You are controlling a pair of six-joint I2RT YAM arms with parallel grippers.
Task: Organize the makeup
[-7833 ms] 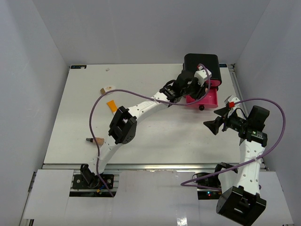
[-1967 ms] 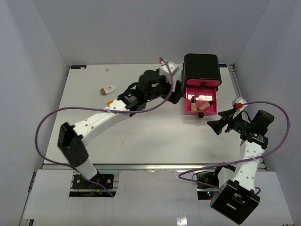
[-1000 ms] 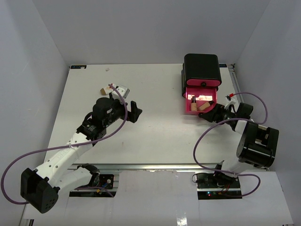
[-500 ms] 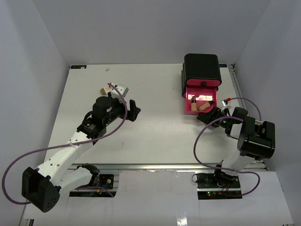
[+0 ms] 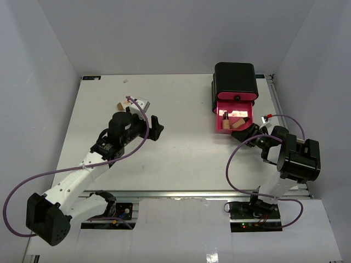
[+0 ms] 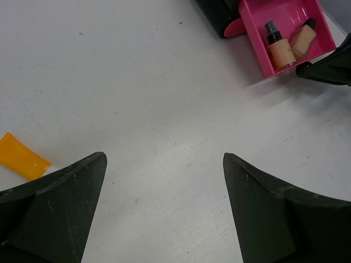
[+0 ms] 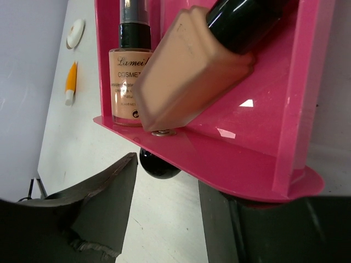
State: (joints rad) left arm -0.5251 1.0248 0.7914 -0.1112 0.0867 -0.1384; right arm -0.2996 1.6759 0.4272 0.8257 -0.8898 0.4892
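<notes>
Item: my R claw (image 7: 167,174), jaws part-open astride black knob (image 7: 158,164) of pink drawer (image 7: 236,159) holding 2 foundation bottles (image 7: 125,76); my L claw (image 6: 164,158) wide, empty, nr orange tube (image 6: 21,159) on table (image 6: 164,82); risk: off-centre pinch could slip off knob, jolting bottles.

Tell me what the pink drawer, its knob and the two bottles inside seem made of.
Pink drawer: hard glossy plastic by the look, with sharp white highlights. Knob: glossy black ball, plastic or lacquered, unclear. Round bottle: clear glass or plastic over beige fluid, printed lettering. Square bottle: matte, frosted-looking beige body; shiny black cap.
</notes>
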